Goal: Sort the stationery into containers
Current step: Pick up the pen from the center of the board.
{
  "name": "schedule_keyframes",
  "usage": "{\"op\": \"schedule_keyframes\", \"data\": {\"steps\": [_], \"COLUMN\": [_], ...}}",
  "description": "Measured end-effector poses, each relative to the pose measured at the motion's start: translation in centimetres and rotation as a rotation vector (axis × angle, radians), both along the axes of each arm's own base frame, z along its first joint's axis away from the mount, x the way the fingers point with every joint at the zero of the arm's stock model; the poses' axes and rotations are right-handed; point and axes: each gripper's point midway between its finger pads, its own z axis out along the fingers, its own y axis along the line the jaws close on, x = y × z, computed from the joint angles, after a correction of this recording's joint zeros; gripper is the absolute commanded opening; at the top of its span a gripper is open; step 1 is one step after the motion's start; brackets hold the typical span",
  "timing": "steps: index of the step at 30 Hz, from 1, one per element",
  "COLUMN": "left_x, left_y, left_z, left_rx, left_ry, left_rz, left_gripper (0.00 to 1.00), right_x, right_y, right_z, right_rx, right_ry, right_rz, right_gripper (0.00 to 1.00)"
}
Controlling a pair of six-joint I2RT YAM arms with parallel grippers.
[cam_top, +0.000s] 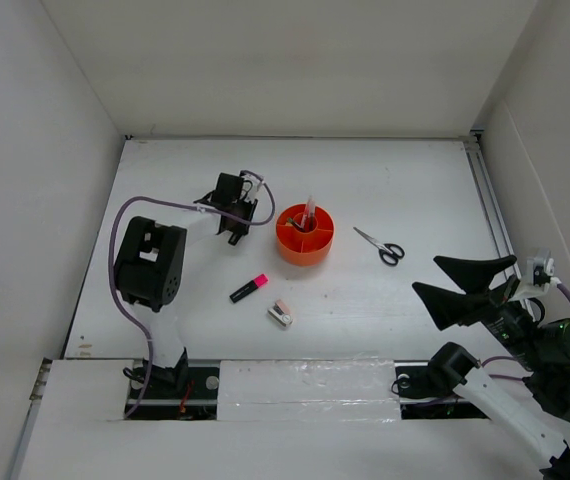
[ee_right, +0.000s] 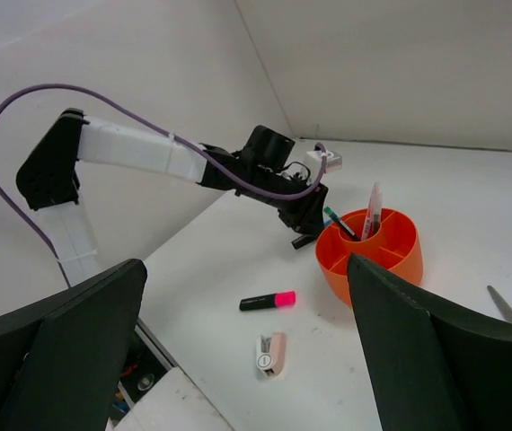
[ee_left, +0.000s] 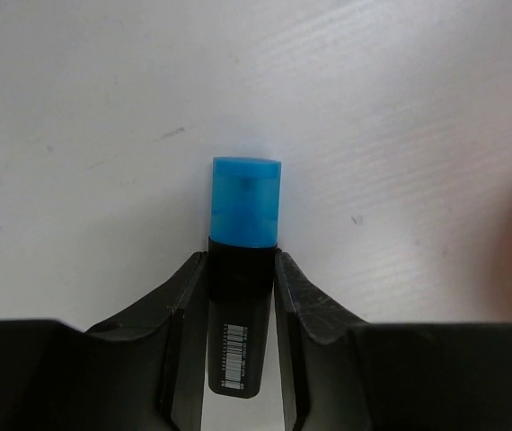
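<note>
We are seeing the left end effector (ee_left: pixel 241 269) low over the white tabletop (cam_top: pixel 415 190), just left of the orange organiser (cam_top: pixel 305 256). In the left wrist view its two fingers (ee_left: pixel 182 301) are pressing against both sides of the black body of the blue-capped marker (ee_left: pixel 247 202), so it is gripping that marker. The marker is lying flat on the tabletop. Its blue cap is sticking out beyond the fingertips and its barcode label is showing between them.

The right end effector (cam_top: pixel 425 274) is hanging above the near right part of the tabletop, well apart from everything. Its jaws are standing wide open and are holding nothing.

The organiser is sitting near the middle of the tabletop. A pink pen (ee_right: pixel 373 211) is standing upright in it, and a thin black pen (ee_right: pixel 337 221) is leaning in it on the side nearest the left arm. The pink-capped marker (cam_top: pixel 249 288) is lying on the tabletop nearer the arms than the organiser. The small pink-and-white clip-like piece (cam_top: pixel 281 314) is lying just beside that marker, not touching it. The black-handled scissors (cam_top: pixel 380 244) are lying to the right of the organiser, with their handles pointing toward the right arm.
</note>
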Motion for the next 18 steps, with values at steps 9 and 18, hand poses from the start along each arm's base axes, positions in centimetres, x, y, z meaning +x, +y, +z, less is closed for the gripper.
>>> {"op": "schedule_keyframes", "data": {"steps": [9, 18], "left_x": [3.7, 4.1], "left_y": [1.4, 1.8], "left_z": [0.6, 12.9], "left_rx": [-0.065, -0.31], "left_ry": [0.054, -0.207], "left_rz": [0.262, 0.469], "left_gripper": [0.0, 0.0], "right_x": [0.0, 0.1], "right_y": [0.0, 0.1], "right_z": [0.0, -0.3], "right_rx": [-0.002, -0.008], "right_ry": [0.001, 0.009], "right_rz": [0.0, -0.001], "right_gripper": [0.99, 0.99]}}
